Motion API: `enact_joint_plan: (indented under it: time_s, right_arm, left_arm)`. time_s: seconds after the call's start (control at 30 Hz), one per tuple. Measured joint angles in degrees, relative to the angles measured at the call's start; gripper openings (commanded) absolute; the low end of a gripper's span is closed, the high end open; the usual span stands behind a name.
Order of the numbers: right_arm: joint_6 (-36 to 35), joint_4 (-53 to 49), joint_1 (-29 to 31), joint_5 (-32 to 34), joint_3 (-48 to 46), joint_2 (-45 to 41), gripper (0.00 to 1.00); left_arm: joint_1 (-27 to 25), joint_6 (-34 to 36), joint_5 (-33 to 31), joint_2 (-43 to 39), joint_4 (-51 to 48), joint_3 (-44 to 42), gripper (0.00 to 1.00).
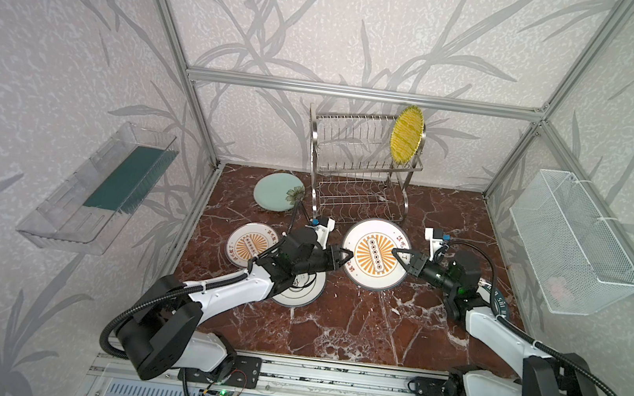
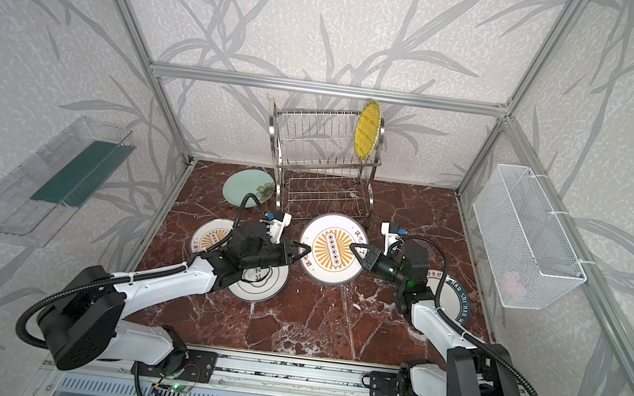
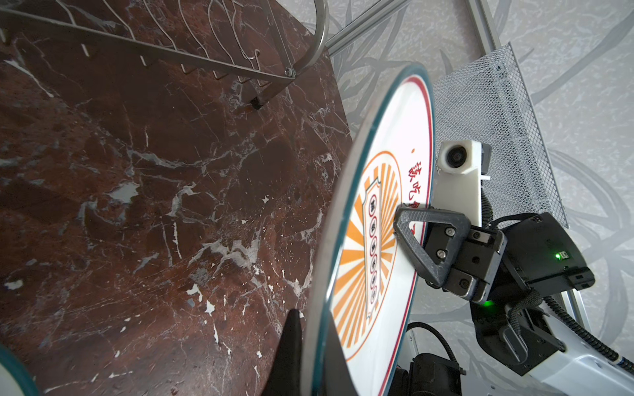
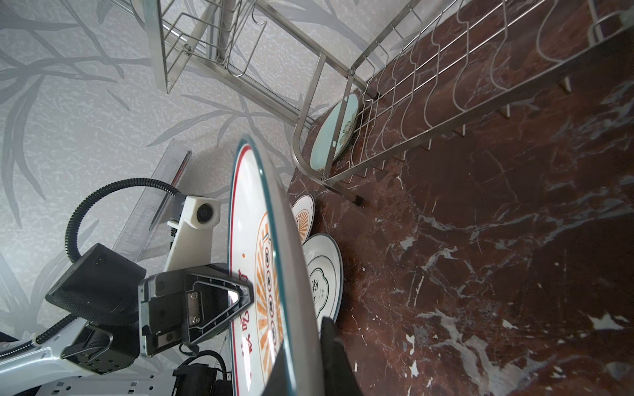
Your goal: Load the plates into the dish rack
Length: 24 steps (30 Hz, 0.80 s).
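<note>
In both top views a large white plate with an orange sunburst (image 1: pixel 371 275) (image 2: pixel 328 274) is held off the table in front of the dish rack (image 1: pixel 357 158). My left gripper (image 1: pixel 345 258) (image 3: pixel 310 349) is shut on its left rim. On the opposite rim my right gripper (image 1: pixel 397 254) (image 4: pixel 307 356) is shut as well. A yellow ribbed plate (image 1: pixel 407 138) stands in the rack's upper tier at the right end. On the table lie a mint plate (image 1: pixel 276 196), a smaller sunburst plate (image 1: pixel 246 243), a quatrefoil plate (image 1: pixel 301 293) partly under my left arm, and a teal-rimmed plate (image 2: pixel 458 303) partly under my right arm.
A white mesh basket (image 1: pixel 573 243) hangs on the right wall and a clear plastic tray (image 1: pixel 102 189) on the left wall. Aluminium frame posts (image 1: pixel 198 110) bound the red marble table (image 1: pixel 353 327). The rack's lower tier (image 1: pixel 356 201) stands just behind the held plate.
</note>
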Motion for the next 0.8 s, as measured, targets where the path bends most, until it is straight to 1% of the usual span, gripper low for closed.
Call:
enact_joint_plan:
  time_s: [0.13, 0.2, 0.37, 0.63, 0.8]
  right_arm:
    - [0.1, 0.0, 0.0, 0.0, 0.0, 0.0, 0.0]
    - [0.1, 0.0, 0.0, 0.0, 0.0, 0.0, 0.0]
    - [0.5, 0.0, 0.0, 0.3, 0.0, 0.0, 0.0]
    - [-0.2, -1.8, 1.0, 0.8, 0.0, -1.2, 0.0]
    - [-1.5, -4.9, 1.4, 1.4, 0.0, -3.3, 0.0]
  left_arm:
    - [0.0, 0.0, 0.0, 0.0, 0.0, 0.0, 0.0]
    - [0.0, 0.0, 0.0, 0.0, 0.0, 0.0, 0.06]
    - [-0.1, 0.8, -0.4, 0.0, -0.3, 0.0, 0.1]
    - [-1.2, 3.7, -1.1, 0.0, -1.4, 0.0, 0.26]
    - [-1.8, 4.7, -1.1, -0.1, -1.8, 0.0, 0.29]
